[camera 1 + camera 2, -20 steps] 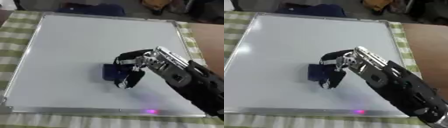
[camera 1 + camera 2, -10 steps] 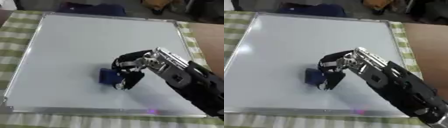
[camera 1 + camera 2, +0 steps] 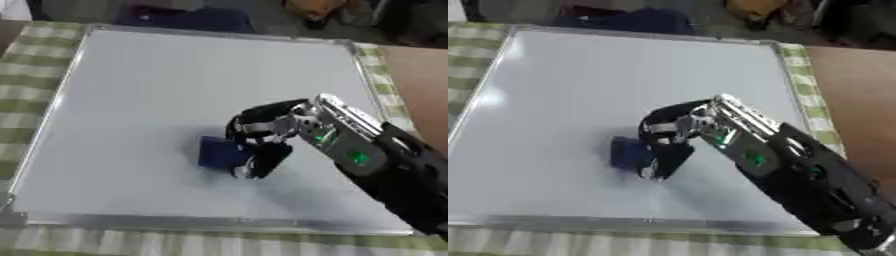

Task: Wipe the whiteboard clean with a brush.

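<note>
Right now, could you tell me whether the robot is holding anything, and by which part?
The right hand holds the blue brush by its right end, fingers curled over it, pressing it on the whiteboard.

The right robot hand (image 3: 261, 134) has slid the brush (image 3: 219, 152) (blue) leftward across the whiteboard (image 3: 157, 85).

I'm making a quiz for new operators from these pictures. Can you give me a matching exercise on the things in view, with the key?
Things:
1. whiteboard
2. brush
3. right hand
4. tablecloth

Descriptions:
A. green and white checks
B. dark blue block lying on the board
C. black, fingers curled round the blue block
D. pale sheet in a silver frame

Pairs: 1-D, 2-B, 3-C, 4-A
</note>
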Controlling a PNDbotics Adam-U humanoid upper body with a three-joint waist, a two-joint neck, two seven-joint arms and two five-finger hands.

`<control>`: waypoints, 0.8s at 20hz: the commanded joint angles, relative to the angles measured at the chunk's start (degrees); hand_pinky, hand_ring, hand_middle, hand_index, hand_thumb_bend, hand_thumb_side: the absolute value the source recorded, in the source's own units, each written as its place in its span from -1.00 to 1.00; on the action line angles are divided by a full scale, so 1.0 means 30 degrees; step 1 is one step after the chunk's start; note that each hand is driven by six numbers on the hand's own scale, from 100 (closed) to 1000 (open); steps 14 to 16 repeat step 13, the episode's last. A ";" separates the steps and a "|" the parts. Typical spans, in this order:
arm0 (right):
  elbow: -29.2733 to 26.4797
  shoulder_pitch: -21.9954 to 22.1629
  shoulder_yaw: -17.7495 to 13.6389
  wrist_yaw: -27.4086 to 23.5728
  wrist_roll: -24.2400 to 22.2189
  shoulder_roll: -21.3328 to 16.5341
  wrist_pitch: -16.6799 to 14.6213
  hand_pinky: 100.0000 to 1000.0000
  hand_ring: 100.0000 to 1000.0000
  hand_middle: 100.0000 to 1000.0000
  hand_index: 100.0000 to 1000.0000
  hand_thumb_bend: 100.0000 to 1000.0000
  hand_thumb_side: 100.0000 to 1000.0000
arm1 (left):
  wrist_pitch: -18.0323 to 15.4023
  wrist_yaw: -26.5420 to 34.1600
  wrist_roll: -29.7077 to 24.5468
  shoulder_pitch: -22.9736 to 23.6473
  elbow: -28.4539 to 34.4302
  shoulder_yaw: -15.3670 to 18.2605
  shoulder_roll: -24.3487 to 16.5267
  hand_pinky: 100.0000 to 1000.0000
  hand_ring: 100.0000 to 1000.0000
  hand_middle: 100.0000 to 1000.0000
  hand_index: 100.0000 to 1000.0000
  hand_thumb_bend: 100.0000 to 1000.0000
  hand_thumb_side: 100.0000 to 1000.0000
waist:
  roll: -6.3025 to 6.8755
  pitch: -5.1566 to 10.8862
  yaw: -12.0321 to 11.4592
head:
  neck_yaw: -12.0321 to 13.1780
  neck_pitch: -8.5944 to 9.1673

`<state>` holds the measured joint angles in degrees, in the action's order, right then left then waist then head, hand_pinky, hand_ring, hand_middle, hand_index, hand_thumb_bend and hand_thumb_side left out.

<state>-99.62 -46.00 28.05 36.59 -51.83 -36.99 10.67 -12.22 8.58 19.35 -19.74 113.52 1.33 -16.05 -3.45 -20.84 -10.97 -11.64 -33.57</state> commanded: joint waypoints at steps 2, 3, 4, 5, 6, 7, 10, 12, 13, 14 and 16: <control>-0.1138 0.0065 -0.0507 0.1149 -0.0044 -0.0881 -0.0201 0.05 0.66 0.78 -0.88 -1.00 -0.04 | 0.0031 0.0020 -0.0050 -0.0166 0.0357 0.0065 -0.0120 0.24 0.52 0.48 0.61 -0.57 1.00 | 0.0119 0.0423 0.0010 | 0.0096 0.0251; -0.1171 0.0141 -0.0504 0.1354 -0.0045 -0.0954 -0.0295 0.06 0.67 0.81 -0.88 -1.00 -0.03 | 0.0034 0.0020 -0.0061 -0.0166 0.0357 0.0061 -0.0120 0.24 0.52 0.48 0.61 -0.57 1.00 | 0.0126 0.0410 0.0007 | 0.0093 0.0256; -0.1179 0.0203 -0.0509 0.1521 -0.0046 -0.1016 -0.0389 0.06 0.68 0.83 -0.88 -1.00 -0.03 | 0.0034 0.0020 -0.0071 -0.0168 0.0357 0.0059 -0.0123 0.24 0.52 0.48 0.61 -0.57 1.00 | 0.0132 0.0398 0.0000 | 0.0092 0.0253; -0.1192 0.0248 -0.0539 0.1666 -0.0045 -0.1072 -0.0472 0.07 0.68 0.84 -0.88 -1.00 -0.02 | 0.0034 0.0017 -0.0079 -0.0164 0.0357 0.0060 -0.0129 0.24 0.52 0.48 0.61 -0.57 1.00 | 0.0138 0.0386 -0.0008 | 0.0091 0.0241; -0.1221 0.0281 -0.0585 0.1785 -0.0041 -0.1113 -0.0540 0.07 0.68 0.86 -0.88 -1.00 -0.02 | 0.0037 0.0014 -0.0084 -0.0157 0.0357 0.0062 -0.0133 0.24 0.52 0.48 0.61 -0.57 1.00 | 0.0144 0.0377 -0.0014 | 0.0092 0.0231; -0.1288 0.0293 -0.0662 0.1933 0.0015 -0.1165 -0.0588 0.08 0.69 0.87 -0.87 -1.00 -0.02 | 0.0039 0.0009 -0.0089 -0.0151 0.0357 0.0065 -0.0133 0.24 0.52 0.48 0.61 -0.57 1.00 | 0.0149 0.0364 -0.0015 | 0.0096 0.0222; -0.1573 0.0344 -0.0877 0.2380 0.0290 -0.1333 -0.0681 0.08 0.70 0.88 -0.87 -1.00 -0.03 | 0.0051 -0.0008 -0.0117 -0.0145 0.0357 0.0057 -0.0127 0.24 0.52 0.48 0.61 -0.58 1.00 | 0.0162 0.0346 -0.0003 | 0.0101 0.0207; -0.1832 0.0408 -0.1040 0.2510 0.0484 -0.1458 -0.0680 0.08 0.69 0.87 -0.86 -1.00 -0.02 | 0.0057 -0.0019 -0.0137 -0.0143 0.0357 0.0062 -0.0129 0.24 0.52 0.48 0.61 -0.58 1.00 | 0.0174 0.0344 0.0017 | 0.0107 0.0204; -0.2018 0.0433 -0.1138 0.2516 0.0575 -0.1519 -0.0666 0.07 0.68 0.86 -0.86 -1.00 -0.01 | 0.0061 -0.0023 -0.0144 -0.0139 0.0357 0.0065 -0.0126 0.24 0.52 0.48 0.61 -0.58 1.00 | 0.0184 0.0347 0.0029 | 0.0108 0.0194; -0.2018 0.0433 -0.1138 0.2516 0.0575 -0.1519 -0.0666 0.07 0.68 0.86 -0.86 -1.00 -0.01 | 0.0061 -0.0023 -0.0144 -0.0139 0.0357 0.0065 -0.0126 0.24 0.52 0.48 0.61 -0.58 1.00 | 0.0184 0.0347 0.0029 | 0.0108 0.0194; -0.2018 0.0433 -0.1138 0.2516 0.0575 -0.1519 -0.0666 0.07 0.68 0.86 -0.86 -1.00 -0.01 | 0.0061 -0.0023 -0.0144 -0.0139 0.0357 0.0065 -0.0126 0.24 0.52 0.48 0.61 -0.58 1.00 | 0.0184 0.0347 0.0029 | 0.0108 0.0194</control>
